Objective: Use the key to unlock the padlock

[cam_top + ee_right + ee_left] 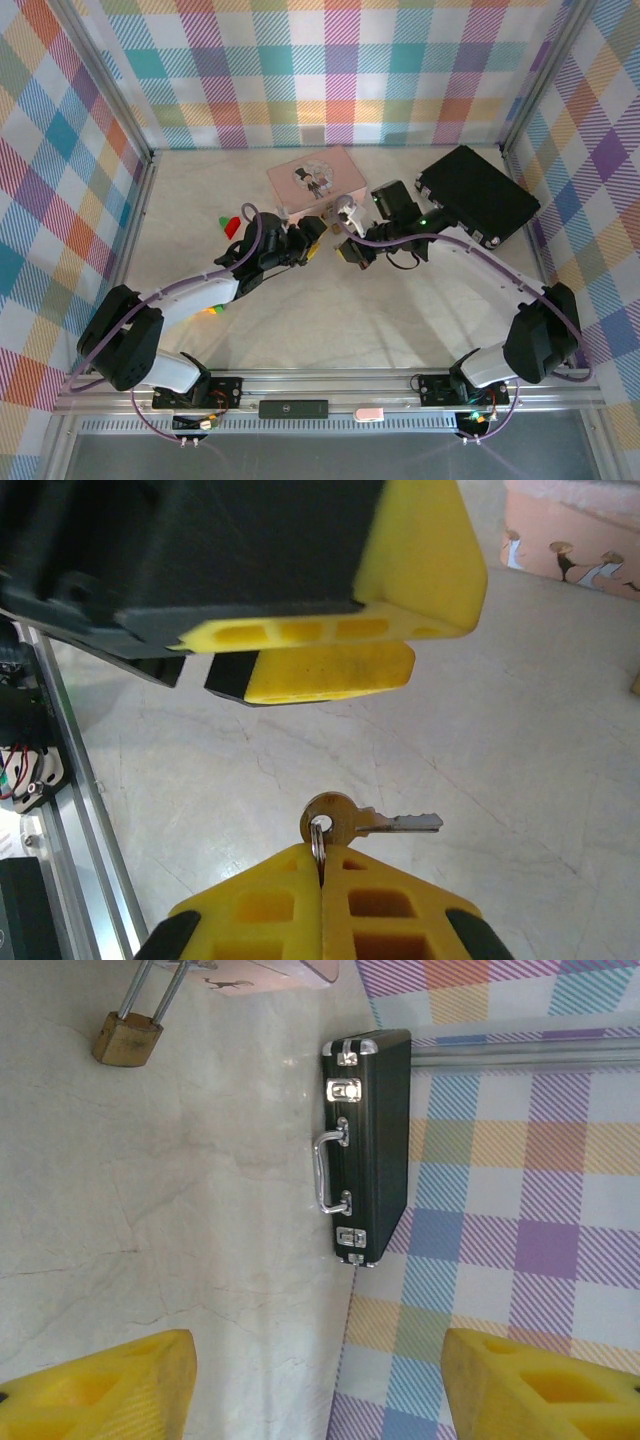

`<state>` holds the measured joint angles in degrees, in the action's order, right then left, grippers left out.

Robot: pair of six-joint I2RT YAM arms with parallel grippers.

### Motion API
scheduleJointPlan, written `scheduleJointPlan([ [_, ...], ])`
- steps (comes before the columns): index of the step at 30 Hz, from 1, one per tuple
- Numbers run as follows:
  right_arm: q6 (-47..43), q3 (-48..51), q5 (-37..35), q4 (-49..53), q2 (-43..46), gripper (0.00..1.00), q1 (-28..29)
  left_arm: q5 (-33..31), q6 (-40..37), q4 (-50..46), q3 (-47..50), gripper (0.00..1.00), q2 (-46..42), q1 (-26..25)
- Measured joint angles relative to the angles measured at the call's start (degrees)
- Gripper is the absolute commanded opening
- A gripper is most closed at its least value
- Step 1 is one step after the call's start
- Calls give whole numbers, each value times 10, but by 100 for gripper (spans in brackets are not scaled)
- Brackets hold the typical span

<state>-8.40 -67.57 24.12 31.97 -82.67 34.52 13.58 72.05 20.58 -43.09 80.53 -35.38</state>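
The small brass padlock [127, 1038] shows at the top left of the left wrist view, its silvery shackle [150, 988] reaching up toward the pink box [270, 972]. My left gripper [320, 1390] is open, its yellow fingers [95, 1385] wide apart with nothing between them, some way short of the padlock. My right gripper [322, 865] is shut on the ring of the key [370, 820], and the blade sticks out sideways above the table. The left gripper's fingers [330, 670] hang beside the key. From above, the left gripper [308, 238] and right gripper [350, 252] meet mid-table.
The pink picture-lid box [312, 178] sits at the back centre. A black case [475, 192] with metal latches lies at the back right. Small red and green pieces [230, 225] lie left of the arms. Plaid walls enclose the table.
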Motion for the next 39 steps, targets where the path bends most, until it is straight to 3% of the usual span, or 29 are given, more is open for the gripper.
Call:
scheduleJointPlan([
  [7, 5, 37, 5, -26, -2, 0, 0, 8, 18, 12, 3, 54, -2, -1],
  [15, 9, 39, 7, -51, -2, 0, 0, 55, 53, 64, 0, 44, 64, -18],
  [19, 9, 39, 7, -55, -2, 0, 0, 80, 68, 89, -6, 28, 89, -24],
  [24, 9, 39, 7, -54, -2, 0, 0, 96, 83, 132, -7, 22, 101, -24],
  [29, 9, 39, 7, -53, -2, 0, 0, 101, 94, 158, -7, 0, 101, -24],
  [39, 2, 32, 0, -35, -3, 0, 0, 93, 52, 104, -7, 0, 74, -24],
])
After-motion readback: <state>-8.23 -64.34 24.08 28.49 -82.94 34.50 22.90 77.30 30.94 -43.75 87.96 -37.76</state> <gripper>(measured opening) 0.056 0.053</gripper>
